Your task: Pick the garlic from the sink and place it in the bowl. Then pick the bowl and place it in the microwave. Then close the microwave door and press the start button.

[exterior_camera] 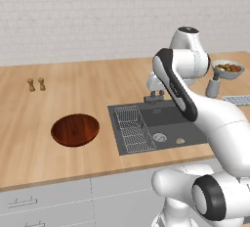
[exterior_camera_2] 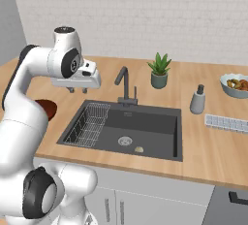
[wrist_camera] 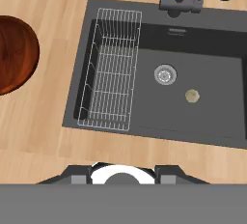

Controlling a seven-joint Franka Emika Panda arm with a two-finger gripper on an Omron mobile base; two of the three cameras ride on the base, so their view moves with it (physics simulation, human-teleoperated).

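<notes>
- The gripper hung high above the counter, over the left rim of the sink, with nothing between its fingers. The jaws stood apart.
- The garlic lay on the sink floor, just beside the round drain, at about 4 o'clock from it in the hand view. It was well apart from the wire rack, which occupied the left part of the basin.
- The bowl sat upright on the wooden counter to the left of the sink and held nothing. It stood at about 9 o'clock from the basin in the left base view.
- Judgement: the first step, fetching the garlic, was in hand and not yet begun in earnest; every later step remained outstanding.
- Judgement: the next move called for carrying the hand rightward past the rack until it stood over the garlic, then lowering it into the basin with the fingers spread.
- Judgement: the faucet rose at the back rim, so the descent should keep toward the front half of the basin.
- Judgement: the garlic was small and rounded and might roll toward the drain if nudged off-centre.
</notes>
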